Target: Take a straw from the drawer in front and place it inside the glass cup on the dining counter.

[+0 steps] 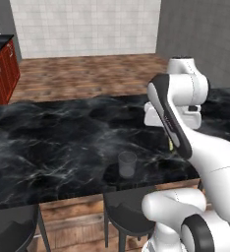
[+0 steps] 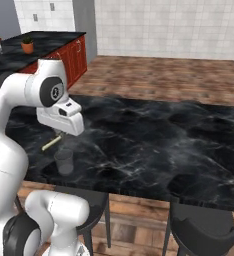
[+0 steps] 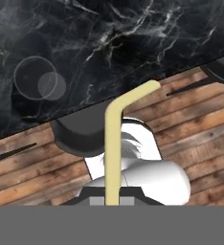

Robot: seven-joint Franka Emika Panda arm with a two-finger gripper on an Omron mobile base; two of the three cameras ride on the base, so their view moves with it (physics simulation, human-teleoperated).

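My gripper (image 2: 59, 134) is shut on the straw (image 3: 113, 143), a pale yellow-tan stick whose bent tip points up and to the right in the hand view. The straw (image 2: 51, 143) pokes out below the hand, just above the dining counter (image 2: 154, 140). The glass cup (image 1: 127, 165) stands upright near the counter's front edge, just below and beside the hand (image 1: 173, 115). In the hand view the cup (image 3: 37, 79) sits to the upper left of the straw, apart from it. The drawer is out of view.
Dark round stools (image 1: 129, 211) (image 2: 204, 230) stand under the counter's front edge. Red cabinets (image 1: 1, 74) line the far left. A second black counter (image 2: 34, 42) with a terracotta plant pot (image 2: 27, 46) lies behind. Wooden floor surrounds the slab.
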